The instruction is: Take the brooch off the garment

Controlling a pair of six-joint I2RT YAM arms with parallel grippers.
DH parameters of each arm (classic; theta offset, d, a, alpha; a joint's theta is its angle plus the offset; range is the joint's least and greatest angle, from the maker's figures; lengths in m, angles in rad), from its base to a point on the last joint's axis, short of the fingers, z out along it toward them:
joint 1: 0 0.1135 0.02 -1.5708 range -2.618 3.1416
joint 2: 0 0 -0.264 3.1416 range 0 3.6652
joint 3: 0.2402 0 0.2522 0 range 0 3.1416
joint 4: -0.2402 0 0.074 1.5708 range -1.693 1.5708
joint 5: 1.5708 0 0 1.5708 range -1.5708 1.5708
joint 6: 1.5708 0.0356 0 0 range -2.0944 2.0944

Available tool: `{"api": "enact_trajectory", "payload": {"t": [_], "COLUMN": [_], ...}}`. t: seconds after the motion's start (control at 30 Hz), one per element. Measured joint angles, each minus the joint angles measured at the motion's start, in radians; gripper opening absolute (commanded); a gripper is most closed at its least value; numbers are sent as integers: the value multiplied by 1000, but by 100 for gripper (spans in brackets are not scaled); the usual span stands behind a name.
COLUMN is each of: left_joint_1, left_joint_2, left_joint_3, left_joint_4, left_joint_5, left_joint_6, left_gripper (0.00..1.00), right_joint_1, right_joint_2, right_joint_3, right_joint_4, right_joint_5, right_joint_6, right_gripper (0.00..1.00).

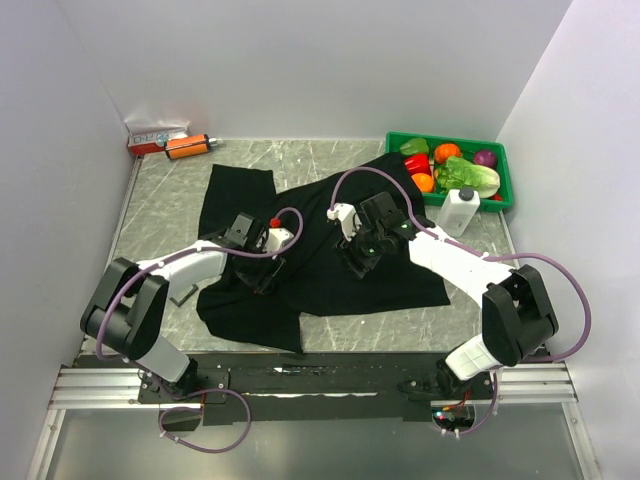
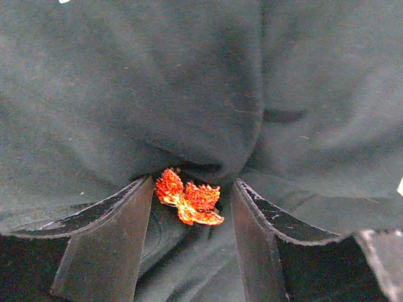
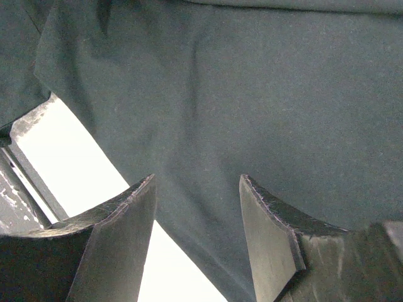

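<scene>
The black garment [image 1: 320, 235] lies spread and rumpled on the grey table. In the left wrist view the brooch [image 2: 189, 198], a tiny red-orange leaf-shaped ornament, sits on the cloth [image 2: 189, 82] between my left fingers, near their tips. My left gripper [image 2: 194, 181] is open, one finger on each side of the brooch, not closed on it; it is low over the garment's left part [image 1: 262, 272]. My right gripper [image 3: 198, 178] is open and empty over a cloth edge [image 3: 252, 94], at the garment's middle [image 1: 358, 262]. The brooch shows as a small red speck in the top view.
A green bin [image 1: 500, 150] of toy vegetables stands at the back right, with a white bottle [image 1: 458, 210] in front of it. An orange cylinder with a black cap [image 1: 188, 147] and a small box [image 1: 152, 138] lie at the back left. White walls enclose the table.
</scene>
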Motion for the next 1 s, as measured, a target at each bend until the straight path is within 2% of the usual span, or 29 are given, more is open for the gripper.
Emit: {"api": "enact_trajectory", "payload": {"t": [0.27, 0.63, 0.83, 1.0], "left_joint_1": [5, 60, 76, 117], "left_joint_2": [-6, -36, -36, -34], "left_joint_3": [46, 50, 54, 72], "left_joint_4": [-48, -90, -124, -168], "left_joint_5": [-89, -137, -122, -43], "left_joint_6": [-5, -5, -5, -9], "left_gripper": [56, 55, 54, 52], "right_joint_1": [0, 0, 0, 0], "right_joint_2": [0, 3, 6, 6], "right_joint_3": [0, 4, 6, 6], "right_joint_4": [5, 5, 5, 6], "right_joint_5": [10, 13, 14, 14], "right_joint_6": [-7, -8, -8, -12], "right_gripper": [62, 62, 62, 62]}}
